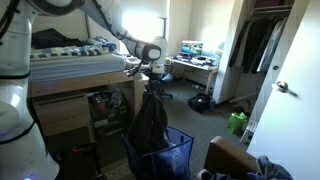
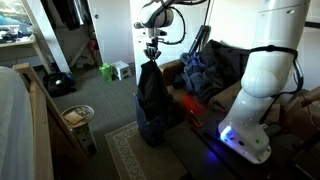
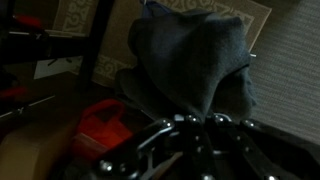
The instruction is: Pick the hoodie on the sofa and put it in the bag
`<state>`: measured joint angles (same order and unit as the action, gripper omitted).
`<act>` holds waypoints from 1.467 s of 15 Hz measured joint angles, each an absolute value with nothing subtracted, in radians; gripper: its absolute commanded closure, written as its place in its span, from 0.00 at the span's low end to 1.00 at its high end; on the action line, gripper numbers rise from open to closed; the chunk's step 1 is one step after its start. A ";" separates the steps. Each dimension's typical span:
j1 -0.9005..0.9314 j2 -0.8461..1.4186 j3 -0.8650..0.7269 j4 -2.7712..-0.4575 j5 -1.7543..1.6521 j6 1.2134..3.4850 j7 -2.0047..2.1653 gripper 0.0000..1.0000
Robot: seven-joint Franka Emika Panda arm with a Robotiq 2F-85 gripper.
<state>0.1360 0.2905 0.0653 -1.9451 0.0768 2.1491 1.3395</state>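
1. Hand (image 1: 151, 70) is clamped on the top of the hoodie (image 1: 150, 115). The pinch shows in both exterior views. In the wrist view the fingertips are buried in cloth, so the jaw gap can't be read.
2. Hoodie hangs straight down from the hand, toward 6 o'clock. Its long axis is vertical, a dark bundle well clear of the sofa (image 2: 215, 75).
3. Bag (image 1: 172, 152) stands on the floor right under the hoodie, also at 6 o'clock from the hand, with its blue rim open upward.
4. Hoodie's lower end is level with the rim or just inside it; can't tell which.
5. In an exterior view the bag body spreads toward 4 o'clock of the cloth, so the hoodie sits near the rim's 10 o'clock side, not centred.
6. Judgement: the carry looks done and the drop is pending. The next move calls for a straight descent, maybe a small shift toward the bag's centre, then release.
7. Risk: the hem drapes over the rim instead of falling in.
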 measured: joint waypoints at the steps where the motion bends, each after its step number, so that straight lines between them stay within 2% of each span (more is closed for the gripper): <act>1: 0.136 0.298 0.062 -1.943 0.068 2.154 1.339 0.96; 11: 0.133 0.353 -0.044 -1.947 -0.028 2.280 1.381 0.96; 22: 0.166 0.468 0.003 -1.949 0.021 2.287 1.381 0.96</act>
